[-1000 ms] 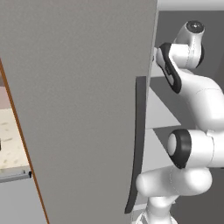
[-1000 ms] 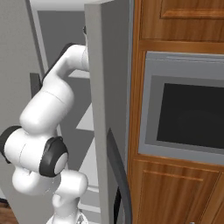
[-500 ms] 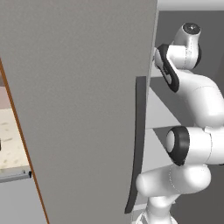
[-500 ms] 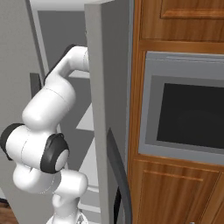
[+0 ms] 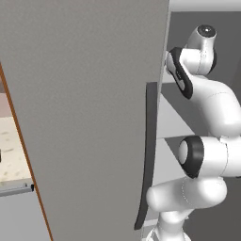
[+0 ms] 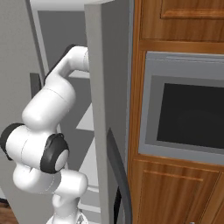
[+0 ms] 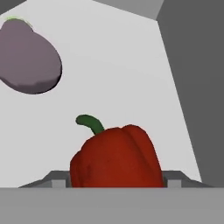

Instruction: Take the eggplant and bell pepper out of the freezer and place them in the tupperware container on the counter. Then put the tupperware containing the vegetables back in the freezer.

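One bell pepper (image 7: pixel 116 157), one eggplant (image 7: pixel 28 58), freezer shelf (image 7: pixel 131 78)

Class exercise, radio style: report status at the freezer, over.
Hand astride the bell pepper, grip not confirmed. Eggplant lying apart on the same freezer shelf. Nothing between them, over.

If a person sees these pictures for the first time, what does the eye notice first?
In the hand view, the red bell pepper with its green stem sits low and close on the pale freezer shelf. The purple eggplant lies apart from it, at upper left. In the base views, the freezer's big grey door stands open.
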